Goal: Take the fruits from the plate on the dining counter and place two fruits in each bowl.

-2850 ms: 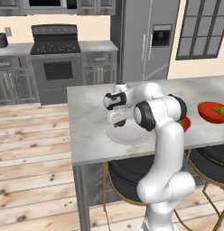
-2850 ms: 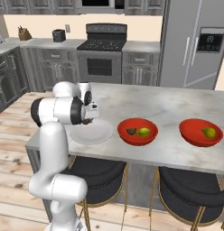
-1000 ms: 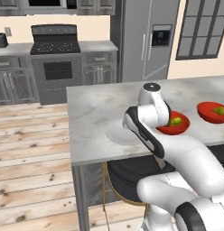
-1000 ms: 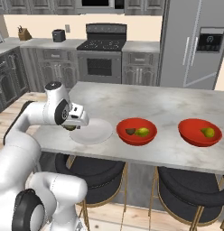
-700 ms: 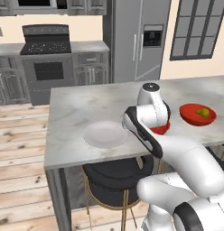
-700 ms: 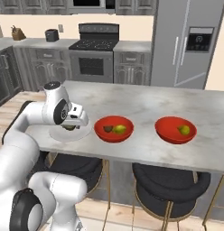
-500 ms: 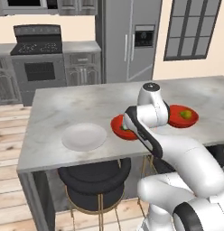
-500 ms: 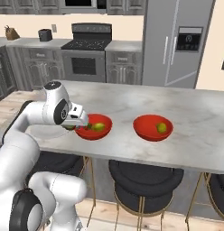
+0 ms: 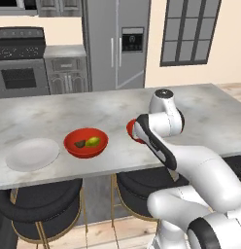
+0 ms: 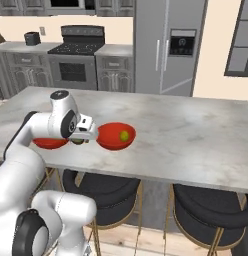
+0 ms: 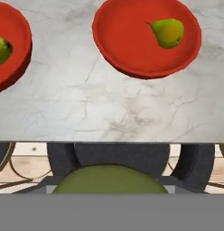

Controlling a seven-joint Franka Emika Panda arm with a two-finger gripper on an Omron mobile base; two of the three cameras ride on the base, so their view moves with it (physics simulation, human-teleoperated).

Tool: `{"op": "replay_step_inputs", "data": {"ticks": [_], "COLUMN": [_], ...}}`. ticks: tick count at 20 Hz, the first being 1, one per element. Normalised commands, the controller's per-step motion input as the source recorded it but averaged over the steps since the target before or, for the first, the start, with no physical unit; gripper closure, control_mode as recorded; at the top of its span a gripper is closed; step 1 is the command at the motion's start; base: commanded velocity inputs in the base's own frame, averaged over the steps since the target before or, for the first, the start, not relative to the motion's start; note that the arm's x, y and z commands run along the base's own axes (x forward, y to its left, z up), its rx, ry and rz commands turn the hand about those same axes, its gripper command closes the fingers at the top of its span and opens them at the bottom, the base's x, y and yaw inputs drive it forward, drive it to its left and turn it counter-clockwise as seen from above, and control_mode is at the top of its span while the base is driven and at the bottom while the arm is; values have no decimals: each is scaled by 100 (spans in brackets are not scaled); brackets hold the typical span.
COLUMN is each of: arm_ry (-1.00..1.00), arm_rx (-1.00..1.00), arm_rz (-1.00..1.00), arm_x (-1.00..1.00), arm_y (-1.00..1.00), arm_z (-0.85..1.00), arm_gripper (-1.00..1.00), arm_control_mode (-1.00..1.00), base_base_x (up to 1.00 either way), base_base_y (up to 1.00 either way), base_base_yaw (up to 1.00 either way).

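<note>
You're nearly done: plate (image 9: 31, 154) bare, left bowl (image 9: 85, 142) has two fruits, right bowl (image 11: 146, 37) at 12 o'clock holds one pear (image 11: 168, 32), and your gripper (image 10: 80, 138) pinches the last olive fruit (image 11: 109, 179) short of it.

Glossy white, rounded-link robot arm (image 9: 190, 165) seen, with dark grey joint bands and black top cap.

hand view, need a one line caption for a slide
Olive fruit held in the gripper, short of a red bowl holding one pear on the dining counter.
</note>
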Motion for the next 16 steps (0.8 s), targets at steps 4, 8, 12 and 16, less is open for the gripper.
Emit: {"op": "replay_step_inputs", "data": {"ticks": [4,8,12,16], "arm_ry": [0,0,0,4], "arm_rx": [0,0,1,2], "arm_rz": [0,0,0,2], "arm_x": [0,0,58,78], "arm_y": [0,0,0,0], "arm_z": [0,0,0,0], "arm_gripper": [100,100,100,100], "arm_control_mode": [100,100,-100,-100], "base_base_x": [13,49,0,0], "base_base_y": [-36,0,0,0], "base_base_yaw": [0,0,0,0]}}
